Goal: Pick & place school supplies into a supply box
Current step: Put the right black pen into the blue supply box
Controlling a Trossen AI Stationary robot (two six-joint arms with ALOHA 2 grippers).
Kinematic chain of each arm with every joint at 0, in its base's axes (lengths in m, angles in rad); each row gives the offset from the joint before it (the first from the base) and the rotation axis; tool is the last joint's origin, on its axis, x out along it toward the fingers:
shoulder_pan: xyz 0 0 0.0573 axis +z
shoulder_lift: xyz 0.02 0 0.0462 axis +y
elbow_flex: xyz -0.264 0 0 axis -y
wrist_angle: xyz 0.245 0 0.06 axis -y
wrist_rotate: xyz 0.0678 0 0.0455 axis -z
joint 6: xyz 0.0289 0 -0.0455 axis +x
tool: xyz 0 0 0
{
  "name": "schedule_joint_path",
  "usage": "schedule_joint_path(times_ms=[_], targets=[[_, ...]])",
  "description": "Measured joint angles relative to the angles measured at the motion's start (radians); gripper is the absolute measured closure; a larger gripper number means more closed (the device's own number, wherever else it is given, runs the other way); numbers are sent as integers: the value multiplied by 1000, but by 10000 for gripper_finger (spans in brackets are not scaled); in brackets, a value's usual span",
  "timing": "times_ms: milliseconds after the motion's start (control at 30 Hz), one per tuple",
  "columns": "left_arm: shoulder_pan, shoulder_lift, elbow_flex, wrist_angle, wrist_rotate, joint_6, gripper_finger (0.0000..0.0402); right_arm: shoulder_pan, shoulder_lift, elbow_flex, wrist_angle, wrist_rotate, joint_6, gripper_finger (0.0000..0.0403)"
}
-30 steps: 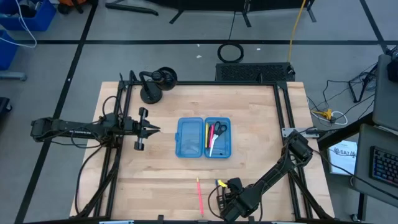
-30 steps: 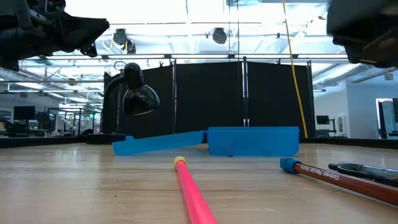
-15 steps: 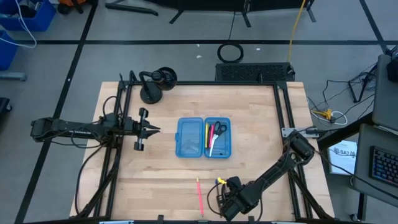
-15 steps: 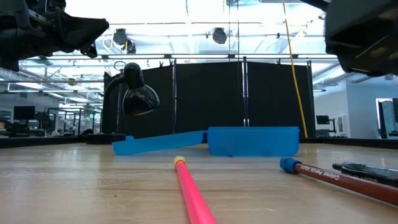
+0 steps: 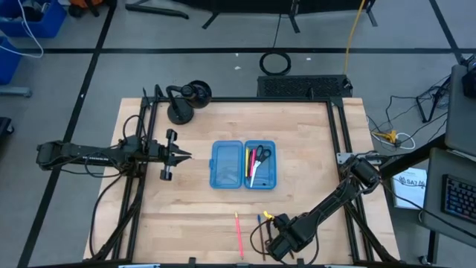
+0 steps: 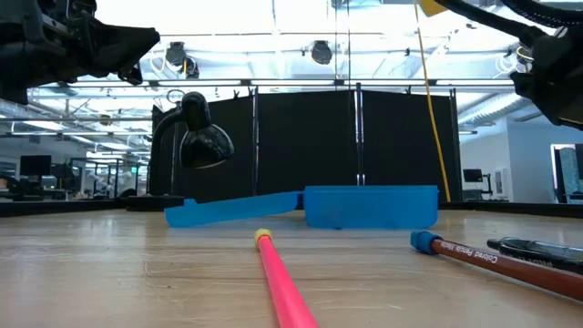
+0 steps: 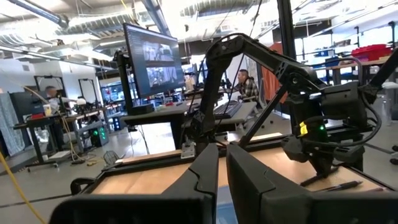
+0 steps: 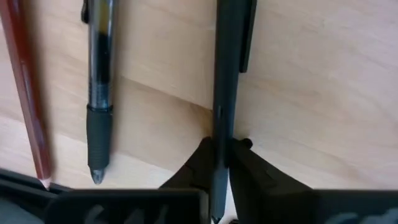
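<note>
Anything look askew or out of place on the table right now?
Nothing damaged or spilled. The translucent blue plastic hinged case lies open mid-table, supplies in one half. A pink marker, a reddish-brown pencil and a clear-barrelled pen still lie loose near the front edge, where the right gripper pinches a dark pen.

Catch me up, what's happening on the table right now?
The right gripper is down at the table's near edge with its fingers closed on a dark pen. Another pen and a reddish pencil lie beside it on the wood, and a pink marker lies a little further left. The blue supply box sits open mid-table with scissors and a few slim items already in its right half. The left gripper waits, shut, left of the box.
</note>
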Motion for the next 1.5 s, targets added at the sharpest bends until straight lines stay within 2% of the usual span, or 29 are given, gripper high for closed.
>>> schedule_joint_path(times_ms=[200, 300, 400, 533, 600, 700, 800, 933, 1100, 1233, 1367, 1500], targets=[[0, 0, 0, -18, 2, 0, 364, -4, -50, -8, -17, 45, -11, 382], [0, 0, 0, -27, 2, 0, 364, 0, -130, -9, -4, 155, 13, 382], [0, 0, 0, -38, 1, 0, 364, 10, -207, -17, -62, 298, 50, 382], [0, 0, 0, -61, 1, -2, 364, -2, -311, -8, -117, 386, 70, 382], [0, 0, 0, -69, 1, -6, 364, -9, -351, -12, -169, 463, 71, 382], [0, 0, 0, -71, 1, -6, 364, -48, -430, -9, -223, 639, 67, 382], [0, 0, 0, -71, -25, -30, 364, -119, -503, -9, -279, 717, 2, 382], [0, 0, 0, -78, -78, -86, 364, -261, -567, -8, -252, 685, -180, 382], [0, 0, 0, -101, -80, -99, 364, -483, -573, -8, -201, 505, -462, 381], [0, 0, 0, -106, -80, -81, 364, -628, -549, -8, -122, 441, -649, 382], [0, 0, 0, -106, -80, -79, 364, -719, -498, -8, -56, 354, -745, 382], [0, 0, 0, -106, -80, -59, 364, -758, -421, -8, -40, 266, -778, 383]])
